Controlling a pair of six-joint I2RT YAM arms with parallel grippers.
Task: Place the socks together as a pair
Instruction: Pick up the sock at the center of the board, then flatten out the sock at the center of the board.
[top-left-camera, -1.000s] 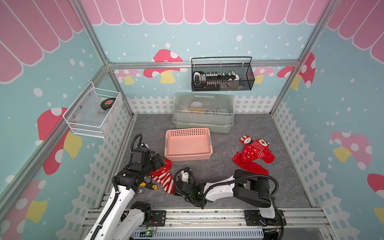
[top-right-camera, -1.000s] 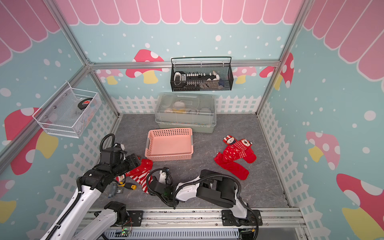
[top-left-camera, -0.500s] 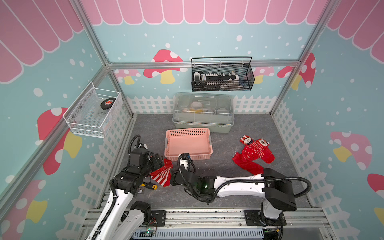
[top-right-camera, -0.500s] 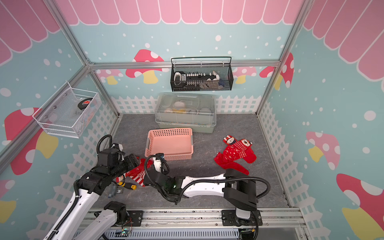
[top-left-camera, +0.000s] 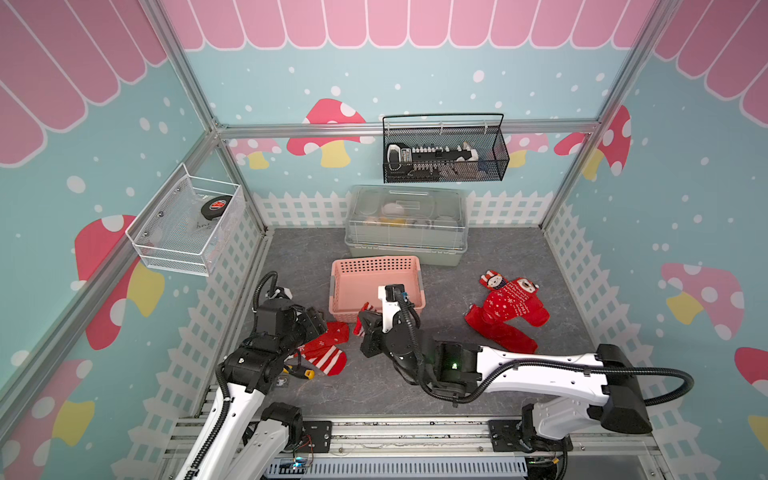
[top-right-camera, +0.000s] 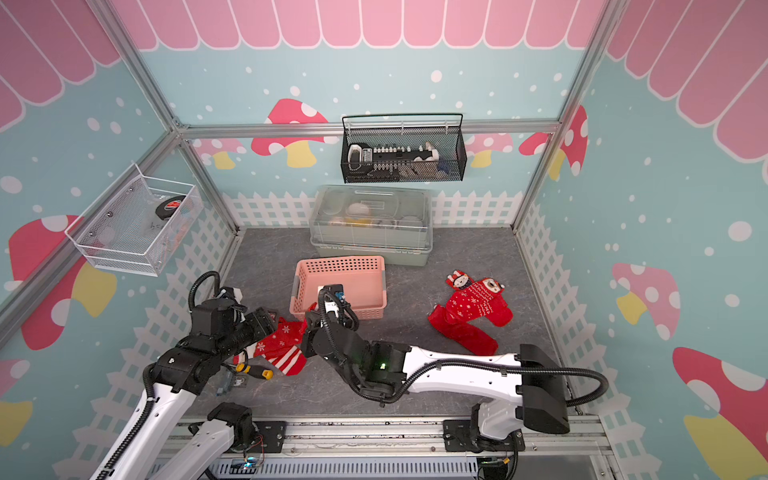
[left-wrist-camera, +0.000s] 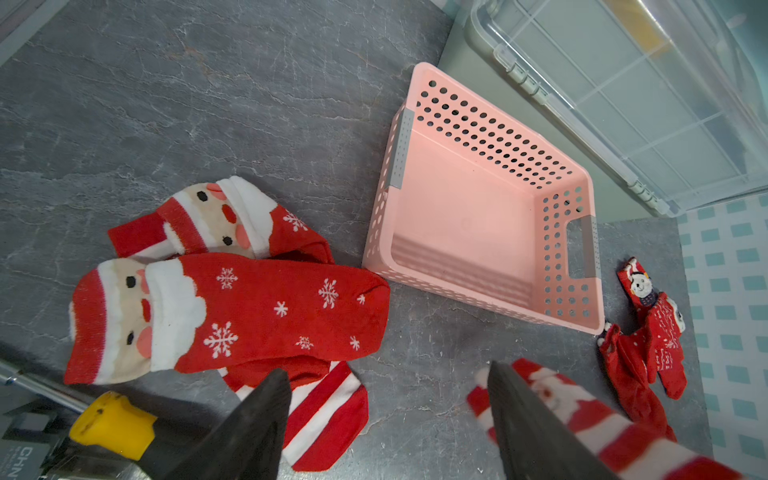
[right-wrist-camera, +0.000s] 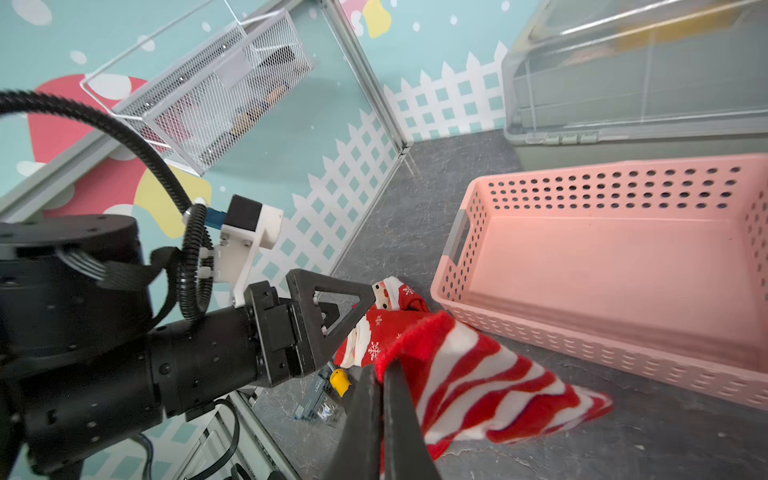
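Right pincer (right-wrist-camera: 380, 374) is pinching a striped sock (right-wrist-camera: 478, 386) just beside the pink basket (right-wrist-camera: 582, 345) — left pincer (left-wrist-camera: 386, 370) is hanging wide open over two Santa socks (left-wrist-camera: 270, 307) lying overlapped on the tabletop (left-wrist-camera: 208, 104); other red socks (top-left-camera: 511, 307) lying well apart.

Right end effector (right-wrist-camera: 382, 370) lifted striped sock (right-wrist-camera: 478, 382) toward basket (right-wrist-camera: 582, 345).

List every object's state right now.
Left end effector, open, empty.
Right end effector, shut on striped sock.
Striped sock, dangling.
Santa socks, lying overlapped.
Other striped sock, partly under Santa socks.
Pink basket, empty.
Storage box, lid closed.
Snowman and bear socks, heaped together.
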